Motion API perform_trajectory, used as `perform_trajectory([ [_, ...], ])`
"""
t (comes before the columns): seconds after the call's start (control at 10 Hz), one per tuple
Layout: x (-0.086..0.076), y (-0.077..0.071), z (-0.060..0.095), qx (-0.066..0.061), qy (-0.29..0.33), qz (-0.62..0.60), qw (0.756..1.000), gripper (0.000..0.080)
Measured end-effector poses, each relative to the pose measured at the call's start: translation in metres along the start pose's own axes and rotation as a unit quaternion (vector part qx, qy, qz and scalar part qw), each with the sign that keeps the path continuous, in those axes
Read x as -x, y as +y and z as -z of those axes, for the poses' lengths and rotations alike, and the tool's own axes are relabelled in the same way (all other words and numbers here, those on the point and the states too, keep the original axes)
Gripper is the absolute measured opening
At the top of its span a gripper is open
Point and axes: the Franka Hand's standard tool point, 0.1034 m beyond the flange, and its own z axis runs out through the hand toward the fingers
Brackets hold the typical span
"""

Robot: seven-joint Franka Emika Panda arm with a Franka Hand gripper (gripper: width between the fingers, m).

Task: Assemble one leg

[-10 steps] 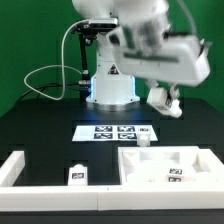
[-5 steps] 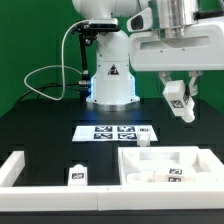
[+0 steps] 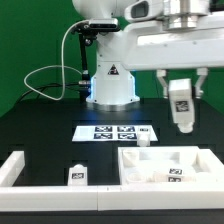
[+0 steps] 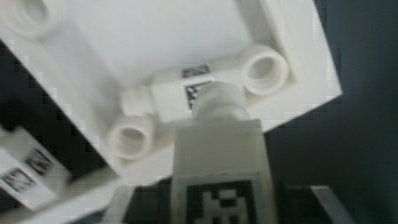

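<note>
Exterior view: the gripper [image 3: 181, 92] hangs in the air toward the exterior view's right. Its two dark fingers [image 3: 164, 83] are clamped on either side of the leg [image 3: 181, 110], which points straight down with its square tag facing the camera. The leg touches nothing but the fingers and sits well above the black table [image 3: 45, 135], over or just behind the far side of the large white panel [image 3: 198, 163] with a raised rim; which of the two I cannot tell. The marker board [image 3: 115, 131] lies flat just behind the panel, toward the exterior view's left of the gripper. A second leg [image 3: 77, 174] lies on the table beside the panel, and a third tagged one [image 3: 176, 175] rests inside the rim. Wrist view: the held leg [image 4: 221, 150] fills the centre, its tag nearest the lens, with the panel [image 4: 107, 40] and white cylindrical parts [image 4: 267, 70] beyond it, all blurred
</note>
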Motion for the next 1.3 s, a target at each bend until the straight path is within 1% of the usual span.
perform_trajectory([
  [0.1, 0.007, -0.008, -0.001, -0.022, 0.024, -0.005, 0.999, 0.0279],
  [0.2, 0.014, -0.013, -0.002, -0.035, 0.042, -0.005, 0.998, 0.0279],
  [0.3, 0.019, -0.021, -0.003, -0.051, 0.059, -0.005, 0.997, 0.0279],
  [0.4, 0.023, -0.025, -0.006, -0.057, 0.067, 0.002, 0.996, 0.0279],
  [0.5, 0.015, -0.021, -0.014, -0.036, 0.066, 0.069, 0.995, 0.0279],
  [0.6, 0.006, -0.022, -0.017, -0.029, 0.076, 0.120, 0.989, 0.0279],
  [0.7, 0.006, -0.023, -0.020, -0.028, 0.083, 0.157, 0.984, 0.0279],
  [0.8, 0.008, -0.024, -0.020, -0.032, 0.079, 0.136, 0.987, 0.0279],
  [1.1, 0.008, -0.024, -0.022, -0.034, 0.078, 0.135, 0.987, 0.0279],
  [1.2, 0.009, -0.023, -0.029, -0.034, 0.089, 0.154, 0.983, 0.0279],
  [1.3, 0.012, -0.019, -0.040, -0.027, 0.094, 0.172, 0.980, 0.0279],
])
